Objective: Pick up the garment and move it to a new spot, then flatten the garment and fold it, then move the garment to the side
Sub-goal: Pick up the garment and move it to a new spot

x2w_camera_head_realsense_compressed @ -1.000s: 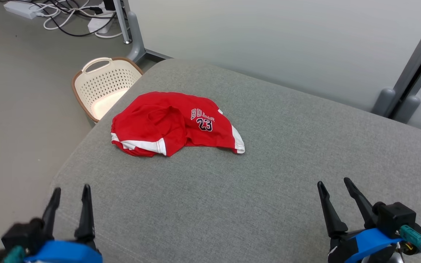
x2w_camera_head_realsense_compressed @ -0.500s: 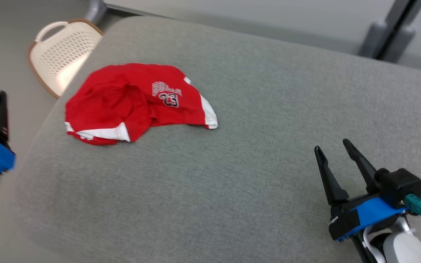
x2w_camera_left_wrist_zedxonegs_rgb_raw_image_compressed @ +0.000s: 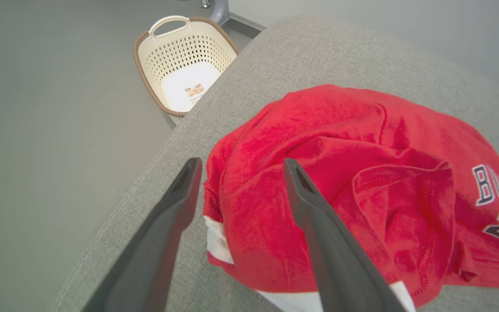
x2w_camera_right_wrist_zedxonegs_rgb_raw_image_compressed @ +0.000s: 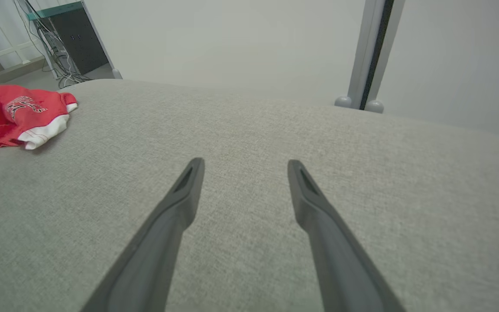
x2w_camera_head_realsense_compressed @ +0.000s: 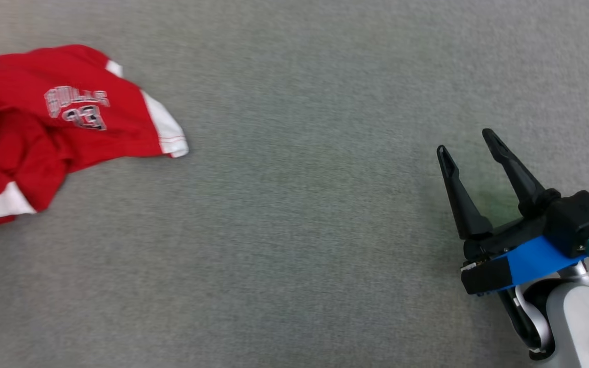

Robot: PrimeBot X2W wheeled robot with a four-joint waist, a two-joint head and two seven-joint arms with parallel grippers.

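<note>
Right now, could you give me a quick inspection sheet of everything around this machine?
Surface: grey fabric cushion, flat.
Job's things: red garment, crumpled near the cushion's left edge, number print facing up.
Clutter: cream basket on the floor beside the cushion.
Claws: left claw open, pointing at the garment's edge, touch unclear; right claw open over bare cushion, apart from the garment.
Cables: loose wires by a dark cabinet.
Surroundings: grey floor, pale wall, grey post.

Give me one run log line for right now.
stage: pre-grasp | red garment: crumpled, unheld | left gripper: open, near its edge | right gripper: open, apart
</note>
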